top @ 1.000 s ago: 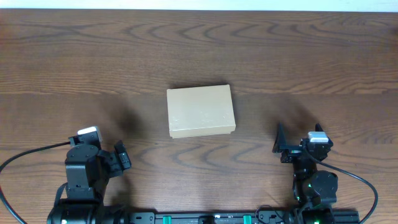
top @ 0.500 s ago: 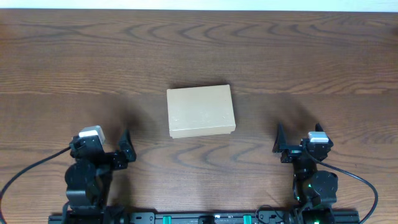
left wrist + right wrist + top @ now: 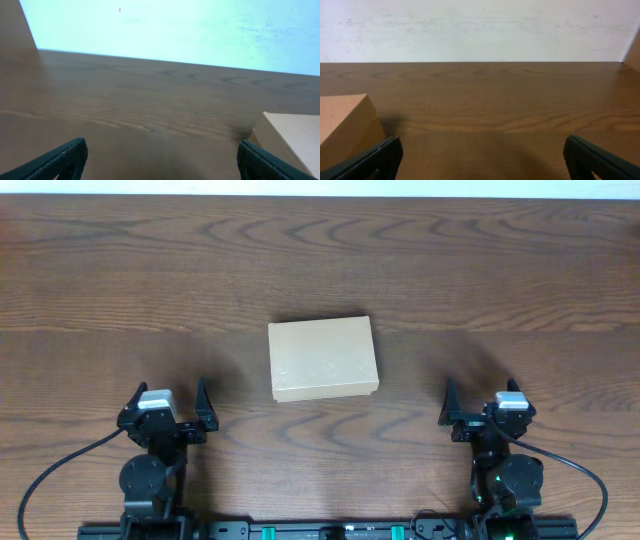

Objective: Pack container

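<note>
The container (image 3: 323, 359) is a small tan cardboard box lying flat in the middle of the table with its lid shut. My left gripper (image 3: 167, 398) is open and empty, raised at the front left, well short of the box. In the left wrist view the gripper (image 3: 162, 161) has its jaws wide apart, and the box corner (image 3: 292, 135) shows at the right edge. My right gripper (image 3: 482, 396) is open and empty at the front right. In the right wrist view the gripper (image 3: 482, 159) is spread over bare wood, with the box (image 3: 345, 125) at the left edge.
The dark wood table (image 3: 320, 260) extends to a pale wall at the far side. Black cables (image 3: 60, 465) loop from both arm bases along the front edge. Nothing else lies on the table.
My left arm has swung round from pointing right to facing the far side and has shifted slightly forward. The right arm and the box have not moved.
</note>
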Controlling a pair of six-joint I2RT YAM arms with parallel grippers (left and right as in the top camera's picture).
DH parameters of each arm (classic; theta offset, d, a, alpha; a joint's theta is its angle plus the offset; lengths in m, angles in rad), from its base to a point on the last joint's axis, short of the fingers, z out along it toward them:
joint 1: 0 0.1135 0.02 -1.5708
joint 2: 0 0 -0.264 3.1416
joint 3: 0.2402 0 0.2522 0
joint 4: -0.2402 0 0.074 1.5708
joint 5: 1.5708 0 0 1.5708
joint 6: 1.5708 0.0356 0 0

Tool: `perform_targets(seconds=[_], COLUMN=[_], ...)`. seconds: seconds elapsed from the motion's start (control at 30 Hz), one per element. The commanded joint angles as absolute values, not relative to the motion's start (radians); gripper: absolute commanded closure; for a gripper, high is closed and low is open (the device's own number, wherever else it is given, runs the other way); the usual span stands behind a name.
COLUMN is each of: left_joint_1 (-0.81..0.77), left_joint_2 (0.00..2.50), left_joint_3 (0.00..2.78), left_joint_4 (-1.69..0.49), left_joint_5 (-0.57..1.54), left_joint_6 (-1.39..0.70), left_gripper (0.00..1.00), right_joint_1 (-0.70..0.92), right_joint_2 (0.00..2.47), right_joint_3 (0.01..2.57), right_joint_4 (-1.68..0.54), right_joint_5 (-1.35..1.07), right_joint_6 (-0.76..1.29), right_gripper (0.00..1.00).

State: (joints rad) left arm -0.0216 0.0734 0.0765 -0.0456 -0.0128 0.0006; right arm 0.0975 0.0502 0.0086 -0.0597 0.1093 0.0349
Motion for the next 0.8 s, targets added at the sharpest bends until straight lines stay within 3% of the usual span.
perform_targets(seconds=[0.0, 0.43, 0.77], left_joint_1=[-0.017, -0.022, -0.023], left_joint_2=[0.05, 0.003, 0.003], left_joint_3=[0.049, 0.006, 0.005], left_joint_4=[-0.008, 0.031, -0.078], left_joint_5=[-0.034, -0.025, 0.018], left_joint_6=[0.08, 0.162, 0.157], left_gripper=[0.05, 0.05, 0.05], right_joint_1=[0.105, 0.105, 0.105], right_joint_2=[0.042, 0.042, 0.042], right_joint_3=[0.006, 0.006, 0.006], right_joint_4=[-0.063, -0.063, -0.063], right_joint_5=[0.123, 0.123, 0.123], right_joint_6=[0.048, 0.048, 0.048], right_gripper=[0.01, 0.01, 0.01])
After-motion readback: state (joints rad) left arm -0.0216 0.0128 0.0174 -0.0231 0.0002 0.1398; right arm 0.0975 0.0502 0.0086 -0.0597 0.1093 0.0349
